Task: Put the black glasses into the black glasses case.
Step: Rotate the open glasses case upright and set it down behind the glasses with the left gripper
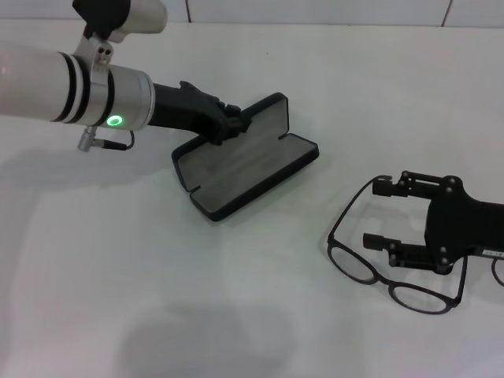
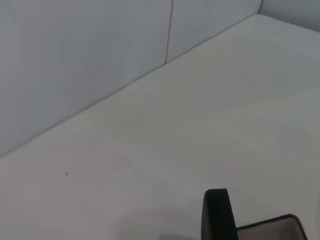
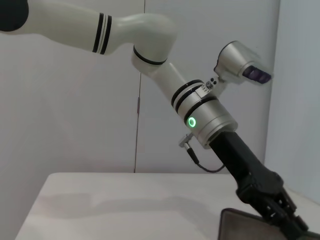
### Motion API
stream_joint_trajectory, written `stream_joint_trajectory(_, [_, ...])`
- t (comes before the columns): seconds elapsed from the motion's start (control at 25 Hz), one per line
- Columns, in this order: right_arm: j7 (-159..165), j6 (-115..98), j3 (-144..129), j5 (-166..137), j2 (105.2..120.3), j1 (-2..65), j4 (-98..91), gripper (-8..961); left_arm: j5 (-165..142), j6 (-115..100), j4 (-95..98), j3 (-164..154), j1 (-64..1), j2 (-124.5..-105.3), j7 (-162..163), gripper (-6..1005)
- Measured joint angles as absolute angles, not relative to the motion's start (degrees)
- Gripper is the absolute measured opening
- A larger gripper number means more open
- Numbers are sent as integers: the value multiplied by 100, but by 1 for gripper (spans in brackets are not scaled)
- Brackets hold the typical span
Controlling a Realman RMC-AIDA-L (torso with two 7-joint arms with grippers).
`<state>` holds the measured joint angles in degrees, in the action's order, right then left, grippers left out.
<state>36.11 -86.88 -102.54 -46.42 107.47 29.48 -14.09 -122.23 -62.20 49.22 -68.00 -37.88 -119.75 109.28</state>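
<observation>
A: Head view, centre: long matte-black hard-shell glasses case (image 1: 248,157) with grey lining, lying open on the white tabletop (image 1: 157,276). Left gripper (image 1: 230,124) reaching in from the upper left on its white arm, fingers closed onto the lid edge of the case.

B: And the thin black-framed glasses with rounded clear lenses (image 1: 394,268)?

A: Lower right of the head view, flat on the table, well apart from the case. Right gripper (image 1: 386,213) directly above the frame, black fingers spread wide, one near a temple arm, the other near the lenses. Whether touching the frame, impossible to tell.

B: Anything extra from the wrist views?

A: Left wrist view: only one black finger (image 2: 216,215) and a corner of the case (image 2: 272,229) at the bottom edge, otherwise bare table and grey wall (image 2: 75,60). Right wrist view: left gripper (image 3: 285,212) seen from the side, case (image 3: 240,227) cut off at the lower right; glasses nowhere in either.
</observation>
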Motion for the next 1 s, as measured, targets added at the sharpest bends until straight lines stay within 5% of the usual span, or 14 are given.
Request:
stream_joint_trajectory(0.36, [3523, -8808, -10273, -5003, 10836, 2930, -1657, 689, -11087, -6146, 5084, -6788, -3443, -11969, 8937, 192])
stream_joint_trajectory(0.72, [3505, -8823, -10263, -5559, 11087, 2966, -1848, 689, -8792, -8094, 4777, -6751, -2693, -11959, 4108, 198])
stream_joint_trajectory(1.0, [3484, -8712, -10269, -5836, 11265, 3019, -1856, 688, -8438, -8289, 4218, -6749, -2958, -11868, 3346, 210])
